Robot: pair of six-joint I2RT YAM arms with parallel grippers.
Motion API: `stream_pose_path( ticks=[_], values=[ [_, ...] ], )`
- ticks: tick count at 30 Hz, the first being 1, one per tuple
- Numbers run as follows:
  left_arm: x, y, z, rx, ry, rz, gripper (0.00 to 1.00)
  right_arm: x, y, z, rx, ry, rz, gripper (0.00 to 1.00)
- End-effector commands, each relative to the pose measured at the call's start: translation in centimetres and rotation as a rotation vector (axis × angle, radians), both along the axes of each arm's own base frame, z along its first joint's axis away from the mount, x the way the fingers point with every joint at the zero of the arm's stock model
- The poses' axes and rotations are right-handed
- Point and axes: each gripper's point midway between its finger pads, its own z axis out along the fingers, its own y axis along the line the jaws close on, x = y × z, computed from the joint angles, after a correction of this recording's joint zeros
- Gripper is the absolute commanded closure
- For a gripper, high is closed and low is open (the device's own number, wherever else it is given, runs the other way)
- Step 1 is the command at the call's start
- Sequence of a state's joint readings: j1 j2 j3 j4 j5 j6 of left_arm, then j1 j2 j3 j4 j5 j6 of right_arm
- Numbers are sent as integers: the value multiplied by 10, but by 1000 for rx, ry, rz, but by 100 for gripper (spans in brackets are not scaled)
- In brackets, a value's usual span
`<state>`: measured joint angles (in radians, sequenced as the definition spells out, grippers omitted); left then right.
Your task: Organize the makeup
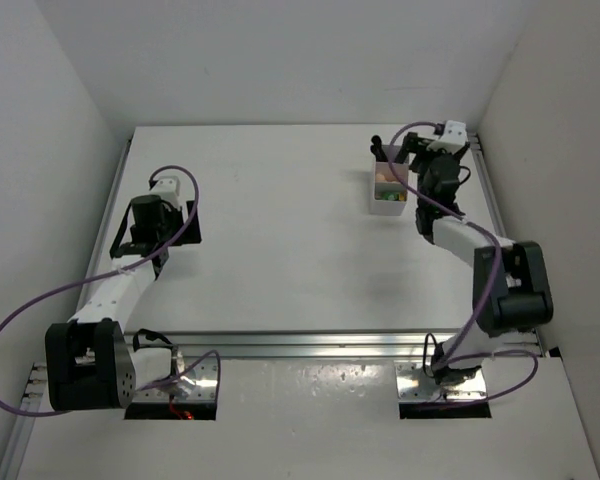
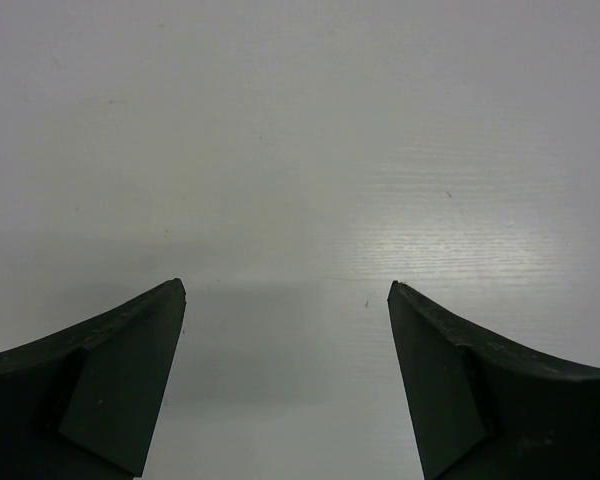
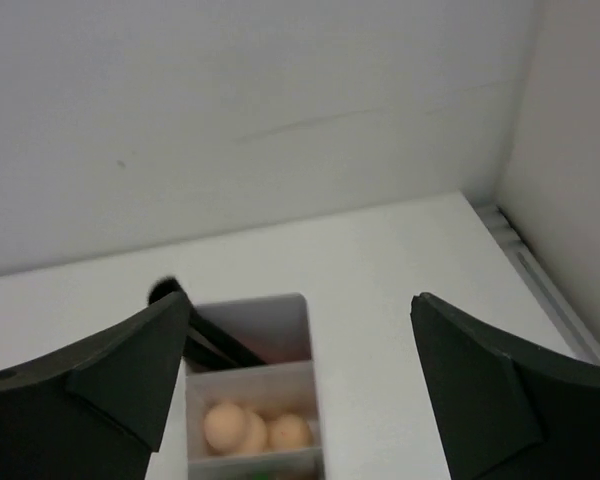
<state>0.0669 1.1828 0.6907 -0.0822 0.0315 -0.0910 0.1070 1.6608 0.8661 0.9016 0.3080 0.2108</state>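
So you've got the box (image 1: 388,187) sitting way over on the far right of the table (image 1: 280,230), close to the back corner. In its far compartment the brushes (image 3: 215,345) lean out toward the left, and the eggs (image 3: 250,428) sit side by side in the compartment just in front of that. Your right gripper (image 1: 412,165) hangs above the box's right edge. Your left gripper (image 1: 175,222) is well apart, over the table's left side.

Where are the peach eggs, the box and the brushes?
Eggs (image 3: 227,425), right wrist view, the left one.
Box (image 3: 270,376), right wrist view, its inner divider.
Brushes (image 3: 220,348), right wrist view, a black handle.
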Motion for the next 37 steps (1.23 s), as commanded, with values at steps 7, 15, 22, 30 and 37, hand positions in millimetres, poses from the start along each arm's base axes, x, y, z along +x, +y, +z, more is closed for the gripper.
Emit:
stream_pose_path(
  ticks=[7, 15, 22, 30, 37],
  values=[
    [-1, -6, 5, -51, -82, -8, 12, -119, -88, -68, 100, 687, -190, 0],
    [2, -11, 1, -87, -105, 4, 12, -206, -106, -119, 321, 952, -292, 0],
    [-4, -24, -14, -114, -73, -8, 13, -229, -107, -125, 383, 1004, -382, 0],
    [-8, -34, -16, -127, -71, -19, 14, -239, -103, -125, 380, 1088, -365, 0],
    [-12, -34, -15, -135, -72, -14, 14, -237, -98, -124, 409, 1033, -359, 0]
  ],
)
